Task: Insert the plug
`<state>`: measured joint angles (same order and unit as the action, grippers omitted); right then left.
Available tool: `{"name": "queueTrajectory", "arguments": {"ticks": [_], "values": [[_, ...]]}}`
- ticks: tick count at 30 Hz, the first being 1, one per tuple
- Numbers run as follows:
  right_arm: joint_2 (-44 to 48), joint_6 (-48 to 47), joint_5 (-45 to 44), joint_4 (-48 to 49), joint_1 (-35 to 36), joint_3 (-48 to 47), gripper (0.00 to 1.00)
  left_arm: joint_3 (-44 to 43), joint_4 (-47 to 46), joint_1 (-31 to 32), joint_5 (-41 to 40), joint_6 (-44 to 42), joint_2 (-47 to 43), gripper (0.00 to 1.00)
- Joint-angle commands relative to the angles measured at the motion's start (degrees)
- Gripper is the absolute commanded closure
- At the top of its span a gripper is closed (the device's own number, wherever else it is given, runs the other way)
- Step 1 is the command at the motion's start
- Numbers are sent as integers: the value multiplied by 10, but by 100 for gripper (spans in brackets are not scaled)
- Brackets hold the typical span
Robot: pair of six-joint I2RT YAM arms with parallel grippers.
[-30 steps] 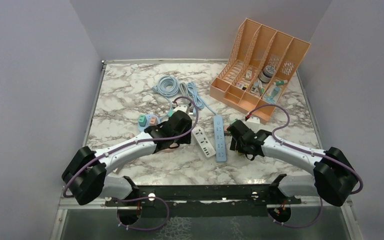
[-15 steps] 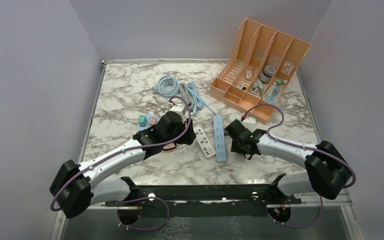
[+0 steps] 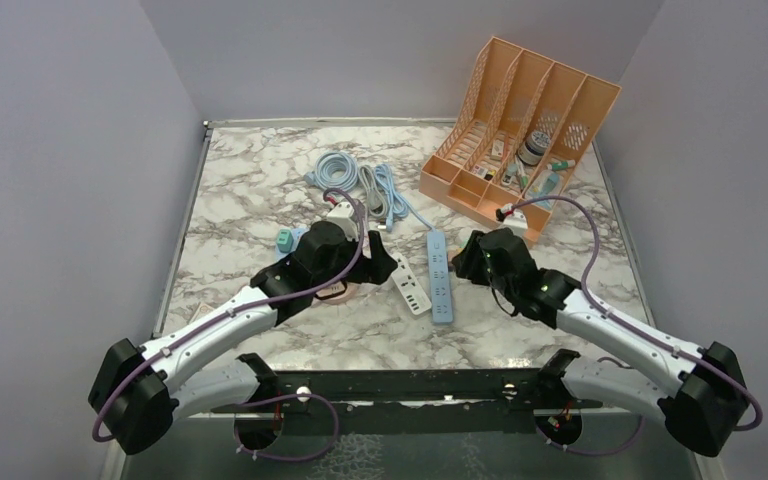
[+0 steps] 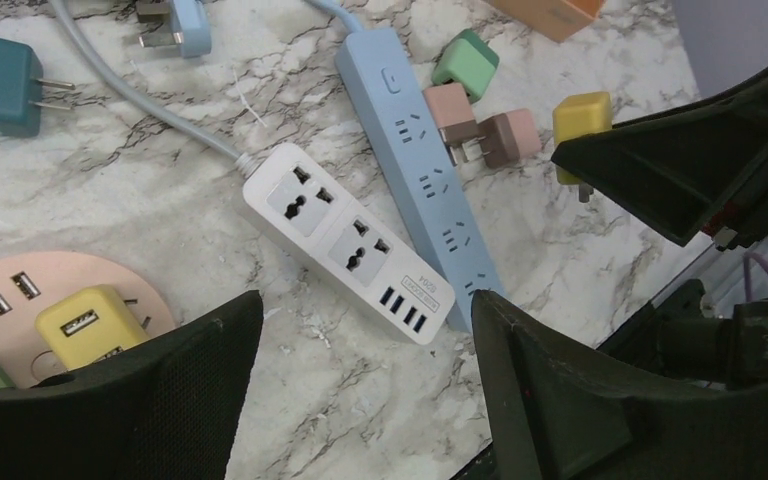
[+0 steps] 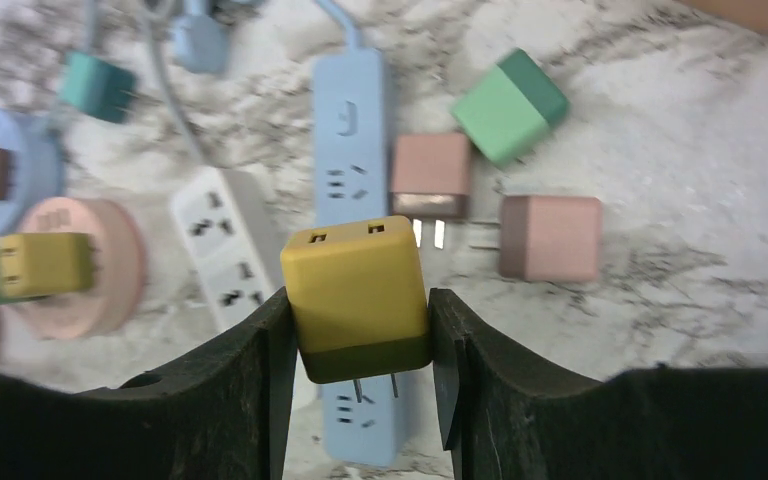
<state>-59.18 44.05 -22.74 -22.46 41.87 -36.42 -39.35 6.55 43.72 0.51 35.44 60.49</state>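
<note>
Right claw: the right gripper (image 5: pixel 360 335) is clamped on the yellow plug (image 5: pixel 357 290), a finger pressed to each side; both prongs poke out below, bare

Plug position: up off the table, prongs down; from the right wrist it hangs over the near stretch of the blue power strip (image 5: pixel 352 180); no prong is in a socket; from the left wrist it shows off to the strip's side, so I cannot tell exactly which socket it is over

Left claw: the left gripper (image 4: pixel 363 330) is spread wide with nothing between its fingers; it hovers over the white power strip (image 4: pixel 345 240)

Strips: white and blue lie side by side on the marble table (image 3: pixel 250 190), near ends close together

Loose plugs: two pink plugs (image 5: pixel 432 175) (image 5: pixel 550 237) and a green plug (image 5: pixel 508 105) sit just beside the blue strip

Left side: a pink round hub (image 4: pixel 20 310) carries a yellow adapter (image 4: pixel 90 322)

Far right: orange organizer (image 3: pixel 520 130), close behind the right claw, well apart from the left
</note>
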Motion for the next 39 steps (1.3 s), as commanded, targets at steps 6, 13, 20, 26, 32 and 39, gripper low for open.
{"name": "queueTrajectory", "arguments": {"ticks": [6, 13, 20, 26, 32, 39], "values": [[68, 67, 151, 212, -2, 6, 59, 44, -169, -5, 71, 29, -55, 19], [31, 240, 198, 279, -2, 2, 62, 32, -265, 16, 51, -45, -17, 17], [-40, 314, 199, 293, -2, -36, 63, 3, -298, 66, -46, -53, 51, 17], [-54, 372, 192, 318, -2, -26, 63, 8, -361, 80, -99, 5, 101, 26], [-53, 387, 178, 293, -2, -32, 63, 27, -428, 91, -183, 16, 110, 46], [-70, 392, 206, 274, -2, -51, 63, 42, -508, 109, -201, -43, 127, 62]]}}
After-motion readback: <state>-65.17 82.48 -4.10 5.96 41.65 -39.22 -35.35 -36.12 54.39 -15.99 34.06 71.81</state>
